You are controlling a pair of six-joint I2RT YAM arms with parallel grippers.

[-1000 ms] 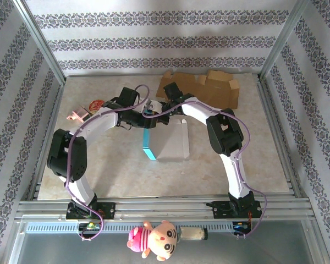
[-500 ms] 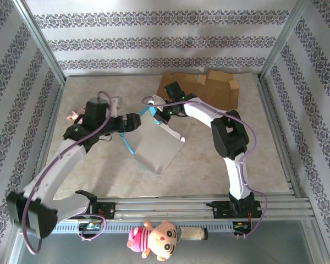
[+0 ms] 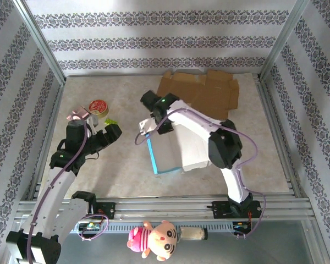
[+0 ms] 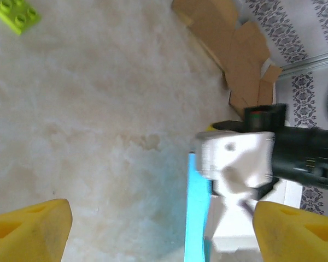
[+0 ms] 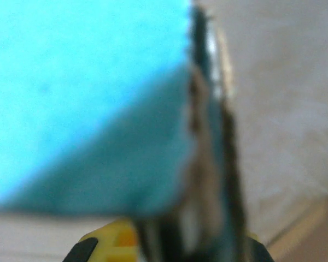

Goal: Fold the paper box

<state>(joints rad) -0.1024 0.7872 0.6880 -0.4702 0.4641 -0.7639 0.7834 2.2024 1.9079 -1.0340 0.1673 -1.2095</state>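
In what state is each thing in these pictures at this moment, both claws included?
paper box: folding unfinished, gripped at its far left corner
right claw: shut on the paper box
left claw: open, holding nothing
brown cardboard: unfolded, lying flat at the back
tape roll: lying flat
green brick: lying loose, untouched

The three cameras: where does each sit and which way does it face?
Top external: above and behind, looking down on the beige table; both arms show, right gripper pinching the white, blue-edged paper box.
Left wrist: faces the right gripper across the table; own yellow fingertips at bottom corners.
Right wrist: against the box's blurred blue face; own fingers below.
Top and left wrist share the brown cardboard sheet.
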